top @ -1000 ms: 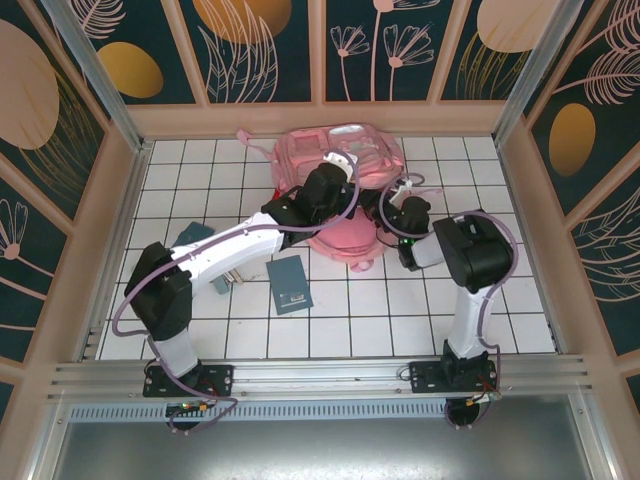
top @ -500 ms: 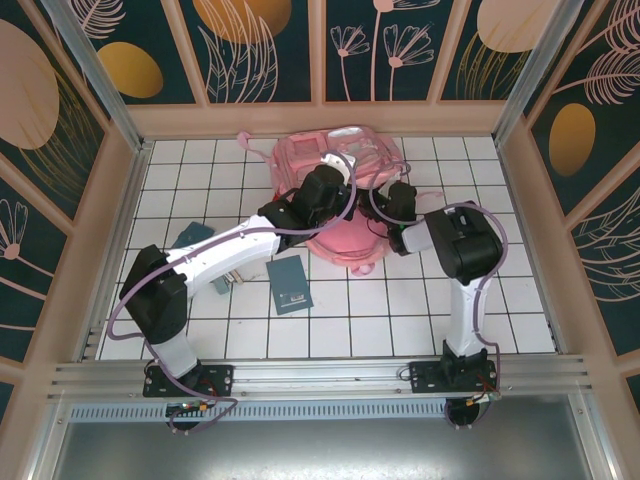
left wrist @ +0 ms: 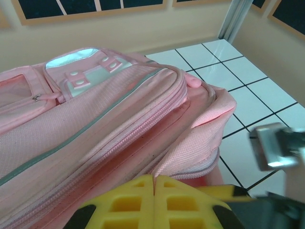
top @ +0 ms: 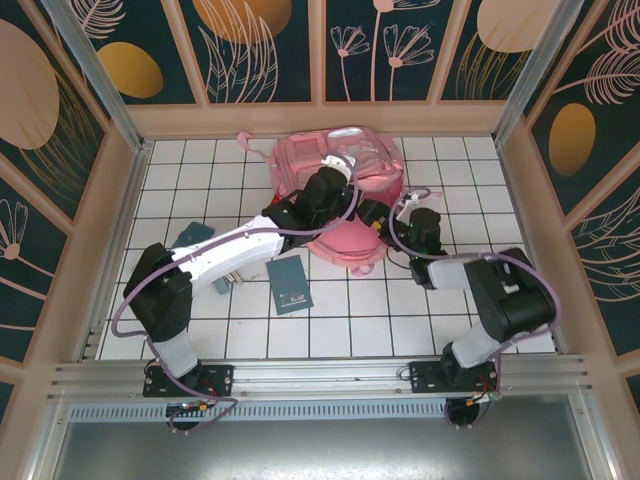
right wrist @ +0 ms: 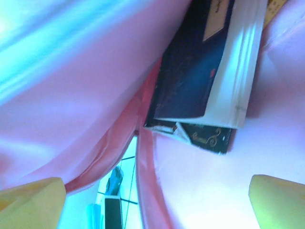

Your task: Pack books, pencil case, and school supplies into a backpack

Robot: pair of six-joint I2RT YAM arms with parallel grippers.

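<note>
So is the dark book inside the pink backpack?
Inside. The right wrist view shows the dark book with pink backpack fabric on both sides of it, and the right gripper is open, not holding it.

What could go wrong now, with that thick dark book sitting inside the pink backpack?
1. The right gripper is open, at the mouth of the backpack, short of the dark book. As it pulls out, a finger might snag the loose pink fabric.
2. The left gripper is shut right at the backpack. If the bag shifts, the opening might sag closed before the teal book on the table goes in.
</note>
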